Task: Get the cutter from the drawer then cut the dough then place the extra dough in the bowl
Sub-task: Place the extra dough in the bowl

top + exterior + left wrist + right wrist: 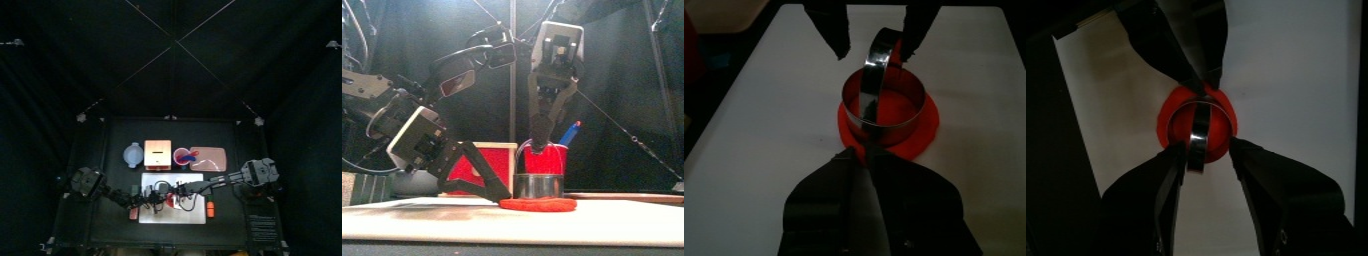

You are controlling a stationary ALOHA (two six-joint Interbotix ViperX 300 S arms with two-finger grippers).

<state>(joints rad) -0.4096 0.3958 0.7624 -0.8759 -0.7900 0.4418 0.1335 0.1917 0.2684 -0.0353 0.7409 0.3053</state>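
Note:
A flat red dough disc [537,205] lies on the white cutting board [422,212]. The round metal cutter [540,185] stands on the dough with its flat metal handle [885,42] upright. My right gripper [1207,152] hangs over it, jaws open around the handle; one finger [834,28] stands apart from it, the other close against it. My left gripper [858,158] is part open, with its tips resting on the dough's [918,130] rim beside the cutter [885,100]. From above, both grippers meet over the board [160,213].
Behind the board stand the blue-grey bowl [132,154], the wooden box with a red drawer front [159,154], the red cup with toy knives [186,156] and the pink tray [214,157]. Bare board lies around the dough.

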